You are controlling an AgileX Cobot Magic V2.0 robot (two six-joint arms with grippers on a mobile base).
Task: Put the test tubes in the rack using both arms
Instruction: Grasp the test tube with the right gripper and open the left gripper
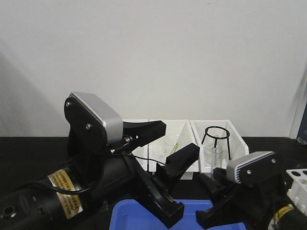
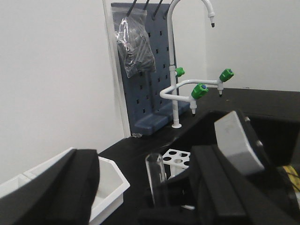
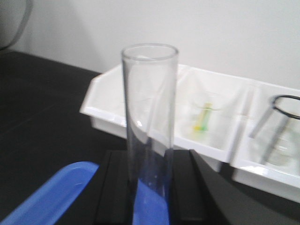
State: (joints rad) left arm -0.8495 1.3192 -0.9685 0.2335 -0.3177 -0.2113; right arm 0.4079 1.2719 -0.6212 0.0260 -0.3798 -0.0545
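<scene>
upright test tube clamped between right gripper fingers, by blue tray edge. left gripper fingers spread wide, close alongside. rack rightward on bench.

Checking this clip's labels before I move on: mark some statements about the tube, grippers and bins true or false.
1. The right gripper holds the test tube upright. True.
2. The left gripper is shut on a second tube. False: its jaws stand wide apart, holding nothing.
3. The black tripod stands in the middle bin. False: it stands in the bin at the right end of the front view.
4. A blue tray lies in front of the white bins. True.
</scene>
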